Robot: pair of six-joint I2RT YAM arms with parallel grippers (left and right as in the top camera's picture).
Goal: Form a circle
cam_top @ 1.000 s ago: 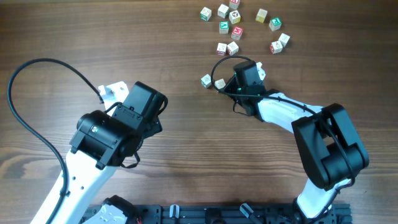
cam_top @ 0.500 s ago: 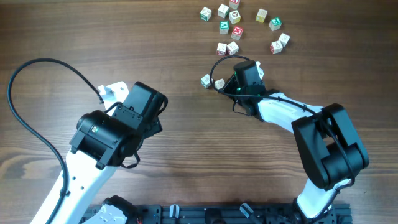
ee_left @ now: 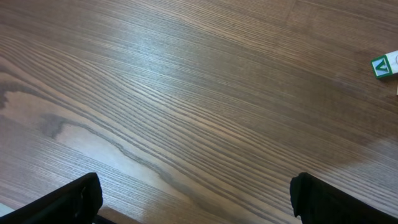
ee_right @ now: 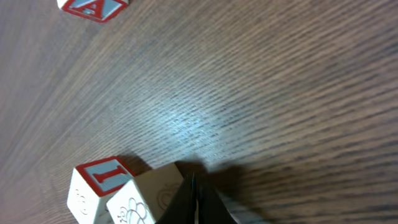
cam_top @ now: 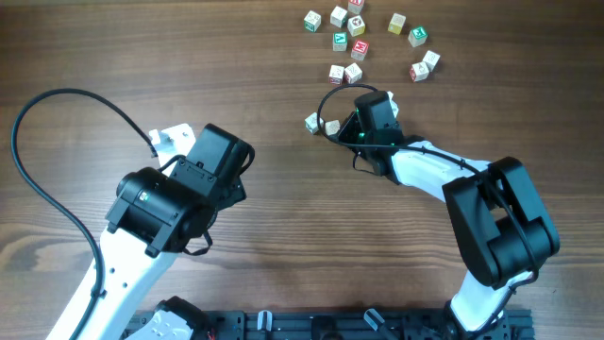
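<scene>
Several small letter cubes [cam_top: 353, 73] lie loosely scattered at the table's far side, and no circle is in view. Two more cubes sit apart from them: one with green print [cam_top: 312, 122] and a pale one [cam_top: 333, 127]. My right gripper [cam_top: 345, 127] is low on the table, shut, its tip against the pale cube. In the right wrist view the shut gripper [ee_right: 193, 199] touches that pale cube [ee_right: 146, 196], which rests against a red-letter cube [ee_right: 99, 180]. My left gripper [ee_left: 196, 196] is open over bare wood, holding nothing.
A red-and-blue cube [ee_right: 93, 6] lies further off in the right wrist view. A green-letter cube [ee_left: 384, 65] shows at the right edge of the left wrist view. The left arm [cam_top: 179, 203] crosses the table's left half, with a black cable [cam_top: 57, 99] looping beside it.
</scene>
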